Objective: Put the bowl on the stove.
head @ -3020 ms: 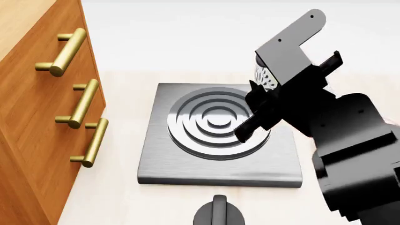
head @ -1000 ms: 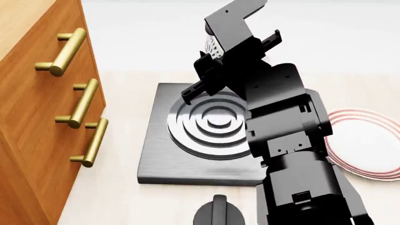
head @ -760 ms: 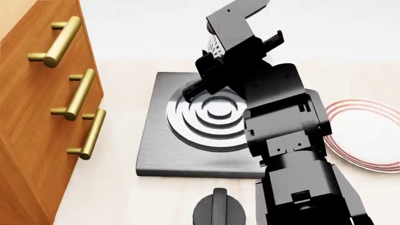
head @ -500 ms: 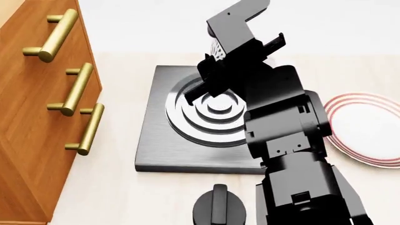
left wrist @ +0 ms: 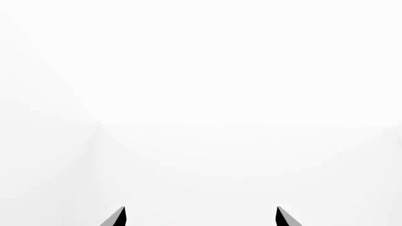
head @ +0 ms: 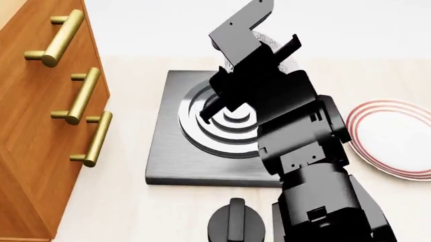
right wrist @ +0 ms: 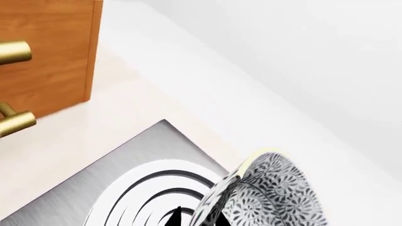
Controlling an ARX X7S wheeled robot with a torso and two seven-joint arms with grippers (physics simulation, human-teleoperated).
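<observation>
Head view: the right gripper [head: 244, 65] sits over the far side of the stove [head: 168, 151], on a bulky black arm.
Bowl [head: 279, 48]: only a patterned sliver shows behind the gripper, above the burner's [head: 202, 136] far edge, so the drop is straight down and slightly nearer.
Stove: flat square dark grey metal, raised concentric rings.
Others: wooden drawers [head: 40, 131] with brass handles, red-ringed plate [head: 397, 146], black knob [head: 235, 227].
Right wrist view: bowl [right wrist: 270, 197] tilted, glossy ceramic with dense grey floral print, pale rim; burner rings [right wrist: 144, 193] just beside and below it.
Right jaws: clamped on the bowl's rim, judging by how it hangs.
Left wrist view: left gripper [left wrist: 199, 217] faces blank white, two dark fingertips [left wrist: 116, 217] set apart, nothing held, away from the work.
</observation>
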